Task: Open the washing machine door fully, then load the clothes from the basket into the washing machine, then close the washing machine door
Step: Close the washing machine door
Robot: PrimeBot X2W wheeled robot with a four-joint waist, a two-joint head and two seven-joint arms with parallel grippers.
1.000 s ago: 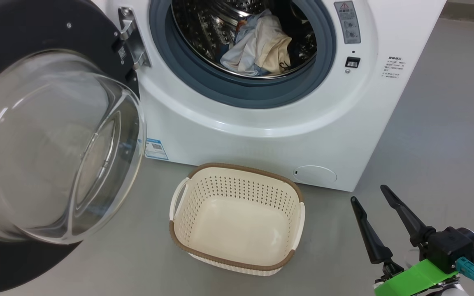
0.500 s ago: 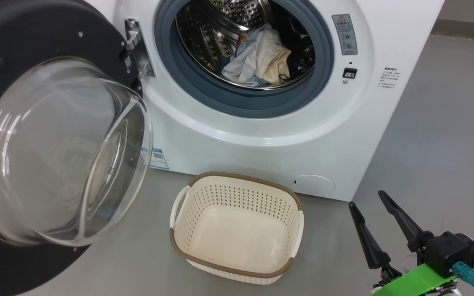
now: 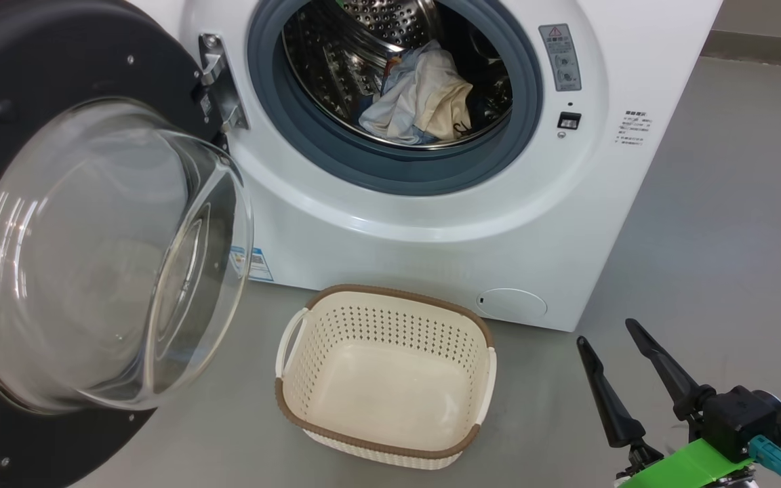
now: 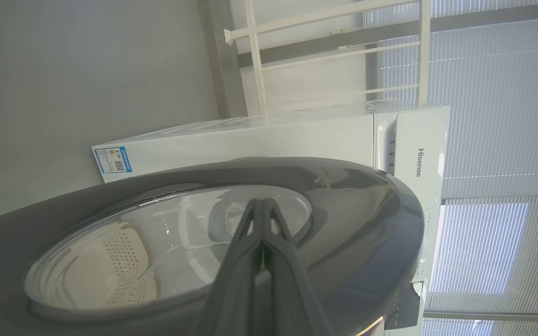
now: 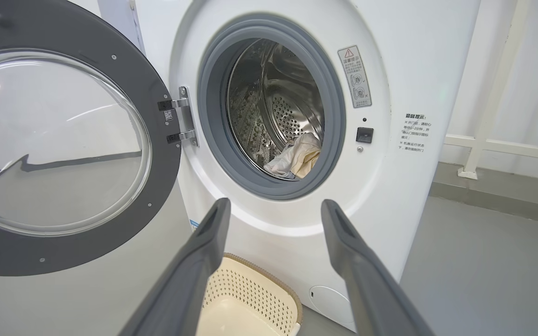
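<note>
The washing machine (image 3: 431, 230) stands with its door (image 3: 58, 61) swung open to the left, the glass bowl facing me. The clothes (image 3: 417, 95) lie bunched in the steel drum, cream and light blue, and show again as the clothes (image 5: 294, 161) in the right wrist view. On the floor in front sits the basket (image 3: 397, 293) with nothing in it. My right gripper (image 3: 606, 332) hangs open and holds nothing, right of the basket; its fingers frame the drum opening in the right gripper (image 5: 274, 205) view. My left gripper (image 4: 260, 201) is shut, its tips over the door's (image 4: 357, 210) outer face; contact cannot be told.
Grey floor (image 3: 736, 203) spreads to the right of the machine. A white railing (image 5: 493, 140) and a raised grey kerb stand behind it at the right. Window blinds (image 4: 493, 140) show beyond the machine in the left wrist view.
The head camera has tilted, so the whole picture sits lower and slightly left. The right gripper stays open in the same corner. The door has swung a little toward the machine; clothes and basket show no clear move.
</note>
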